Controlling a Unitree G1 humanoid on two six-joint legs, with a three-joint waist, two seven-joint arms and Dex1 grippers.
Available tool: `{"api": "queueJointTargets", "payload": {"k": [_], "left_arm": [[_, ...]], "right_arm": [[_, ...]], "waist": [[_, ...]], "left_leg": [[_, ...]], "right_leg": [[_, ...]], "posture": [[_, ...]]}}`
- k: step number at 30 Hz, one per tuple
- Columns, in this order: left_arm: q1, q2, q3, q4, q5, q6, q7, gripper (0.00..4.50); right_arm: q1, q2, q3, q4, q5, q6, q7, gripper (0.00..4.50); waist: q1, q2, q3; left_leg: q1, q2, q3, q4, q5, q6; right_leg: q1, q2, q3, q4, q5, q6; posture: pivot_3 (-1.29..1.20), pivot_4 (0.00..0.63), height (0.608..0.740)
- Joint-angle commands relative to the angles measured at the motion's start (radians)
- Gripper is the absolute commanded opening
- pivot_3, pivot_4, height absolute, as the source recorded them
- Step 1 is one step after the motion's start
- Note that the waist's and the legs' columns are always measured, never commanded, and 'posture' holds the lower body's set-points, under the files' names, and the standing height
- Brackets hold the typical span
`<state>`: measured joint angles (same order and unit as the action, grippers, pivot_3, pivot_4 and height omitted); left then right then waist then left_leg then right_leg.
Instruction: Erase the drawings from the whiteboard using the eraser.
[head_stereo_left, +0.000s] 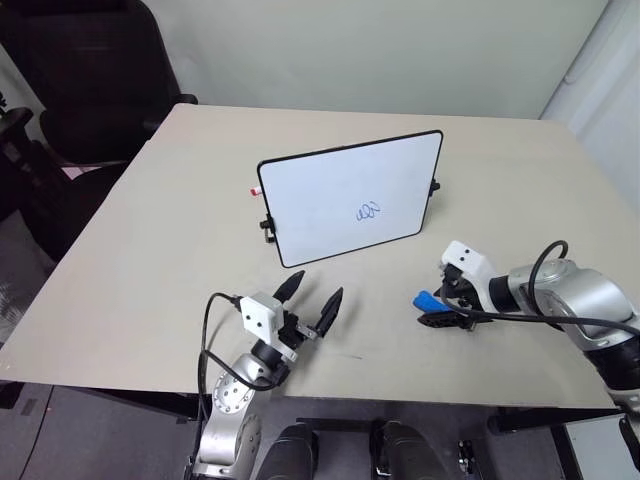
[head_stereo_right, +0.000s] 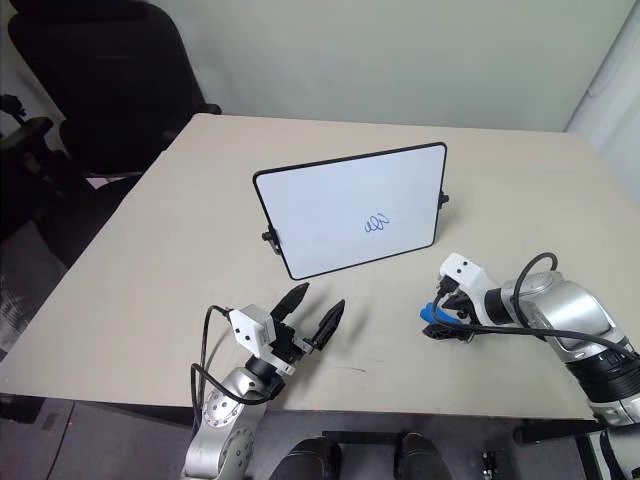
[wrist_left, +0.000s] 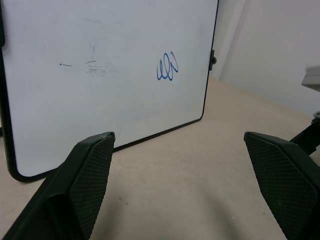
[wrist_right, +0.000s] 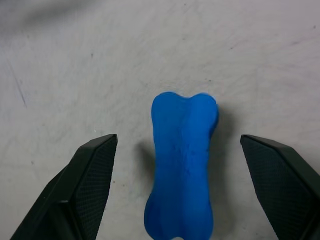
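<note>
Blue eraser (wrist_right: 182, 165) between my spread right gripper (wrist_right: 182, 200) fingers, near the tabletop's (head_stereo_left: 150, 250) front edge.
Off-centre closure could squirt it away; my left gripper (head_stereo_left: 313, 300) hangs open, drawings (head_stereo_left: 368, 211) untouched on the whiteboard (head_stereo_left: 320, 190).

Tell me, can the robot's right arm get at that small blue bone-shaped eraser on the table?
Probably yes. The right gripper hangs over the small blue bone-shaped eraser, its black fingers spread wide on either side, with only bare beige table around it.

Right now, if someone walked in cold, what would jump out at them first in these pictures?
Probably the black-framed rectangular whiteboard standing propped near the middle of the beige table, with a small blue marker squiggle on its face. Next, the bright blue bone-shaped eraser lying on the table between the open black fingers of the right gripper.
</note>
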<state>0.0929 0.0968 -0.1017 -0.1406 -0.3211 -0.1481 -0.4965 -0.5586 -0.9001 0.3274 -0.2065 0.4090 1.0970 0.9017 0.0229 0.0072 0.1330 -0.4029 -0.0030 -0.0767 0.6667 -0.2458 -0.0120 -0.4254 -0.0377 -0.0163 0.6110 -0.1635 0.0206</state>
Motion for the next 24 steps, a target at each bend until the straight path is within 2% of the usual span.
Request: {"api": "queueJointTargets", "payload": {"k": [1, 2, 6, 12, 15, 17, 19, 21, 24], "left_arm": [[-0.001, -0.007, -0.008, -0.011, -0.004, -0.003, -0.004, 4.5], [-0.002, -0.008, -0.007, -0.009, -0.005, -0.003, -0.005, 4.5], [-0.004, -0.011, -0.011, -0.001, -0.002, -0.003, -0.007, 4.5], [-0.005, -0.021, -0.02, 0.011, 0.002, -0.007, -0.009, 4.5], [-0.007, -0.024, -0.021, 0.017, 0.005, -0.011, -0.009, 4.5], [-0.009, -0.025, -0.022, 0.021, 0.007, -0.012, -0.009, 4.5], [-0.013, -0.026, -0.022, 0.026, 0.006, -0.013, -0.011, 4.5], [-0.018, -0.027, -0.022, 0.035, 0.006, -0.014, -0.012, 4.5], [-0.027, -0.027, -0.02, 0.046, 0.004, -0.014, -0.014, 4.5]], "right_arm": [[-0.022, -0.003, 0.026, -0.027, -0.021, -0.003, 0.016, 3.81], [-0.026, -0.001, 0.028, -0.026, -0.024, -0.002, 0.017, 3.61], [-0.034, -0.012, 0.04, -0.025, -0.037, -0.013, 0.034, 2.24], [-0.05, -0.024, 0.06, -0.025, -0.054, -0.017, 0.065, 2.24], [-0.052, -0.027, 0.066, -0.03, -0.062, -0.025, 0.078, 1.67], [-0.052, -0.024, 0.056, -0.038, -0.058, -0.027, 0.081, 0.94], [-0.045, -0.014, 0.019, -0.056, -0.031, -0.022, 0.084, 0.43], [-0.03, 0.001, -0.019, -0.079, -0.004, -0.024, 0.077, 0.23], [0.007, 0.051, -0.095, -0.126, 0.034, -0.064, 0.05, 0.21]], "waist": [[0.0, 0.0, 0.0], [-0.001, 0.0, 0.0], [-0.001, 0.0, 0.0], [-0.001, 0.0, 0.0], [-0.001, 0.0, 0.0], [0.0, 0.0, 0.0], [-0.001, 0.0, 0.0], [0.0, 0.0, 0.0], [0.0, 0.0, 0.0]], "left_leg": [[0.0, 0.0, 0.0, 0.0, 0.0, 0.0], [0.0, 0.0, 0.0, 0.0, 0.0, 0.0], [0.0, 0.0, 0.0, 0.0, 0.0, 0.0], [0.0, 0.0, 0.0, 0.0, 0.0, 0.0], [0.0, 0.0, 0.0, 0.0, 0.0, 0.0], [0.0, 0.0, 0.0, 0.0, 0.0, 0.0], [0.0, 0.0, 0.0, 0.0, 0.0, 0.0], [0.0, 0.0, 0.0, 0.0, 0.0, 0.0], [0.0, 0.0, 0.0, 0.0, 0.0, 0.0]], "right_leg": [[0.0, 0.0, 0.0, 0.0, 0.0, 0.0], [0.0, 0.0, 0.0, 0.0, 0.001, -0.001], [0.0, 0.0, 0.0, 0.0, 0.003, -0.004], [0.0, 0.0, 0.0, 0.0, 0.003, -0.004], [0.0, 0.0, 0.0, 0.0, 0.002, -0.004], [0.0, 0.0, 0.0, 0.0, 0.002, -0.004], [0.0, 0.0, 0.0, 0.0, 0.002, -0.004], [0.0, 0.0, 0.0, 0.0, 0.002, -0.004], [0.0, 0.0, 0.0, 0.0, 0.002, -0.003]], "posture": [[0.0, 0.15, 0.74], [0.0, 0.15, 0.74], [0.0, 0.15, 0.74], [0.0, 0.15, 0.74], [0.0, 0.15, 0.74], [0.0, 0.15, 0.74], [0.0, 0.15, 0.74], [0.0, 0.15, 0.74], [0.0, 0.15, 0.74]]}}
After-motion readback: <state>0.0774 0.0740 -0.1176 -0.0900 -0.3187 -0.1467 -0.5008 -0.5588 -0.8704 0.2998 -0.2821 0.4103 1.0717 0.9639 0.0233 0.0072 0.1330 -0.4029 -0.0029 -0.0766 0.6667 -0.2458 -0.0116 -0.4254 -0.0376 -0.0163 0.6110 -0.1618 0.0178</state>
